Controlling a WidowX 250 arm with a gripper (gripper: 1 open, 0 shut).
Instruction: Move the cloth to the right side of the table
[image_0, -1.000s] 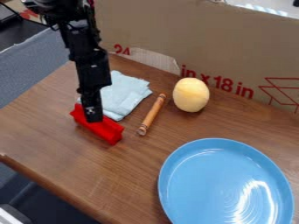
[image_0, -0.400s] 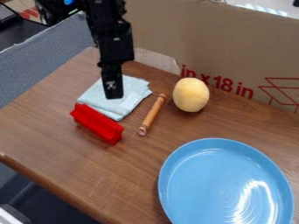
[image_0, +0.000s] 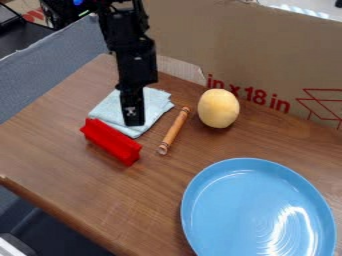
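Note:
The pale blue cloth (image_0: 150, 103) lies flat on the dark wood table (image_0: 80, 170), left of centre, just behind the red block (image_0: 110, 140). My black gripper (image_0: 134, 121) points straight down with its tips on the cloth's front part. Its fingers are together and look shut. Whether fabric is pinched between them cannot be made out; the arm hides the middle of the cloth.
A wooden rolling pin (image_0: 173, 130) lies right of the cloth, then a yellow egg-shaped ball (image_0: 219, 107). A large blue plate (image_0: 261, 210) fills the front right. A cardboard box (image_0: 267, 60) with red print stands along the back edge.
The gripper moved from above the red block back and right over the cloth, then dropped down onto its front part. The cloth has not shifted.

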